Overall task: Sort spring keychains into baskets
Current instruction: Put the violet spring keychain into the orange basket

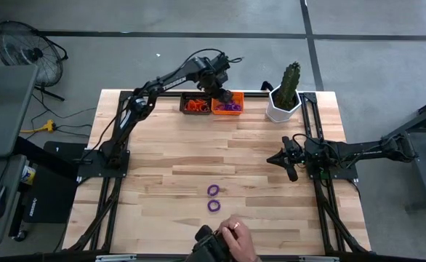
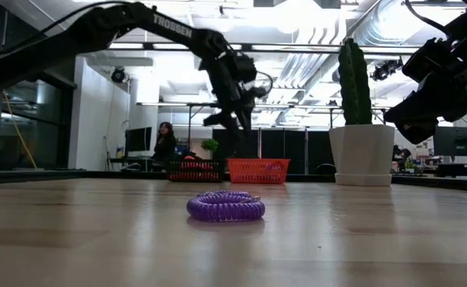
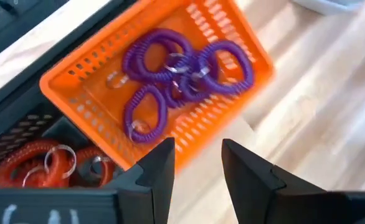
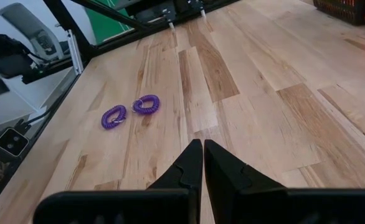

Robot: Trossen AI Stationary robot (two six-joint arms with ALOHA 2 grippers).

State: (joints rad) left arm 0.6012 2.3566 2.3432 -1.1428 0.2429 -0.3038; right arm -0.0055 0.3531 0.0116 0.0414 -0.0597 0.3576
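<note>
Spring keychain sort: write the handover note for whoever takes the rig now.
Left tool: open and empty, above the orange basket at the table's far edge.
Right tool: shut, empty, waiting at the right side.
Done: purple keychains in the orange basket, orange keychains in the black basket.
Left: two purple keychains on the table near the front edge.

We find two baskets [image 1: 211, 106] touching side by side at the far edge of the surface [image 1: 162, 160], keychains [image 3: 182, 74] heaped in each. The left gripper [image 1: 222, 93] hangs over the right-hand one, its fingers [image 3: 161, 165] apart and empty. A potted cactus [image 1: 286, 91] stands to the right of the baskets. Two loose keychains [image 1: 213, 198] lie just beside each other near the front middle. The right gripper [image 1: 277, 160] waits at the right side.
</note>
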